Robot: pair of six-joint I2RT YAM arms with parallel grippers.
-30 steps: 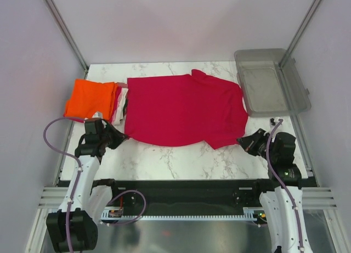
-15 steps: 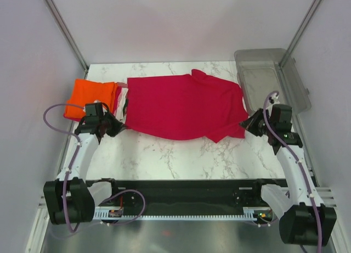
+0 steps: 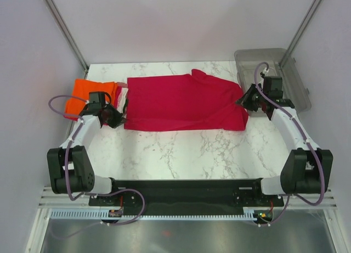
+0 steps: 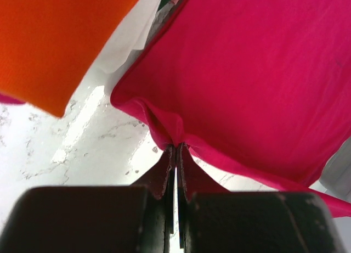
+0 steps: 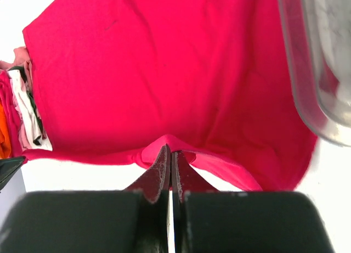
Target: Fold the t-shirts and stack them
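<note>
The near hem of the red shirt (image 3: 184, 102), right of the orange shirt (image 3: 90, 96), has been drawn far by the left gripper (image 3: 115, 120) and right gripper (image 3: 243, 101), each pinching the cloth, so a fold seems nearly laid.

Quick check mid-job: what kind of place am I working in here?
Probably a lab test cell: bare pale walls and metal frame rails enclose a marble-patterned table, with the left arm and right arm bolted at its near edge, holding a red t-shirt.
</note>
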